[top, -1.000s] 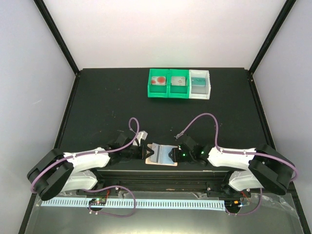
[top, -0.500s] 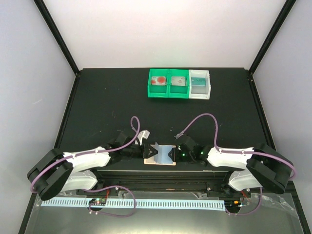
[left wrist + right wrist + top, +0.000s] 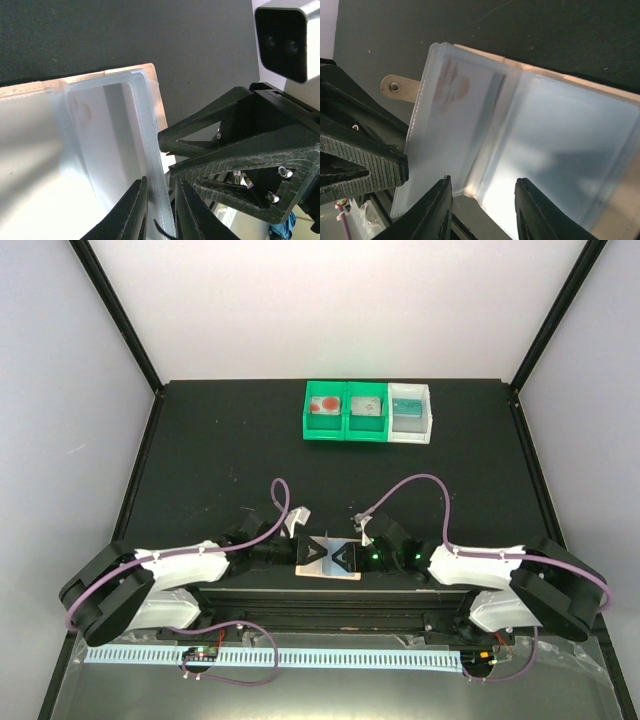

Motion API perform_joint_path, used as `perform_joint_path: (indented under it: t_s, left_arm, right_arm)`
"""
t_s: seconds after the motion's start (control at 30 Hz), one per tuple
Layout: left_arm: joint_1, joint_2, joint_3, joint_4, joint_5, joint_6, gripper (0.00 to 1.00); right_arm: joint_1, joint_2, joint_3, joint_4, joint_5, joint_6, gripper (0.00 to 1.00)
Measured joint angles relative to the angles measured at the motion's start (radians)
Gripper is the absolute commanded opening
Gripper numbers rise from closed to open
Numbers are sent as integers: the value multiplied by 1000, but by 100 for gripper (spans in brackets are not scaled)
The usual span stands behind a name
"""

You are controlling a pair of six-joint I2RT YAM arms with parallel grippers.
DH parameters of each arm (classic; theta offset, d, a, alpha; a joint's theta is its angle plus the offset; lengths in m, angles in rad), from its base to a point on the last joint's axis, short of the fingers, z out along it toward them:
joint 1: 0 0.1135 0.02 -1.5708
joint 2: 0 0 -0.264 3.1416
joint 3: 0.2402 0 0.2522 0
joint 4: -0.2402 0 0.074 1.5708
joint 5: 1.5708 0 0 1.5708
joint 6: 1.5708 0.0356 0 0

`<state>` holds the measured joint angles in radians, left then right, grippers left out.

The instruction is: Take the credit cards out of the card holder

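Both claws drawn in over the card holder (image 3: 560,145) since a second ago; left gripper (image 3: 161,210) clenched on its clear sleeve edge, right gripper (image 3: 482,210) released, astride the open panels, credit card (image 3: 455,115) showing inside

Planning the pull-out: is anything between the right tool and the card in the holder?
Yes: the card lies inside a clear sleeve of the card holder, covered by plastic. The left tool pinches that sleeve's edge; the right tool straddles it, open.

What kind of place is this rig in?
Probably a lab robot test cell: white walls in a black frame, black tabletop, bolted-down left arm and right arm, small parts bins.
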<state>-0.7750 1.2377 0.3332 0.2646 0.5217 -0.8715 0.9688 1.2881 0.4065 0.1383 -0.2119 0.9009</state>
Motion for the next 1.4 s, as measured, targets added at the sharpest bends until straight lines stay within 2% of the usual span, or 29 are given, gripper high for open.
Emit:
perform_joint_path:
  t_s: [0.13, 0.53, 0.6, 0.7, 0.77, 0.87, 0.97, 1.2, 1.4]
  left_arm:
    - [-5, 2, 0, 5, 0, -3, 16]
    - [-16, 9, 0, 16, -9, -10, 29]
    - [-17, 9, 0, 5, -26, -4, 30]
    - [-17, 9, 0, -6, -40, -1, 25]
    - [-17, 9, 0, -6, -47, -1, 20]
    - [-18, 11, 0, -2, -46, -1, 19]
    - [-18, 22, 0, 5, -45, -2, 23]
    - [-18, 27, 0, 18, -45, -8, 30]
    - [-18, 28, 0, 34, -45, -19, 35]
  right_arm:
    - [0, 49, 0, 59, -48, 18, 38]
    - [0, 45, -15, 109, -80, 44, 40]
    - [0, 45, -18, 113, -81, 47, 44]
    - [0, 45, -27, 127, -88, 51, 50]
    - [0, 45, -33, 135, -90, 51, 50]
    - [0, 46, -39, 148, -98, 52, 48]
    - [0, 50, -39, 164, -110, 52, 48]
    - [0, 76, -39, 212, -138, 53, 57]
    - [0, 94, -40, 238, -158, 56, 55]
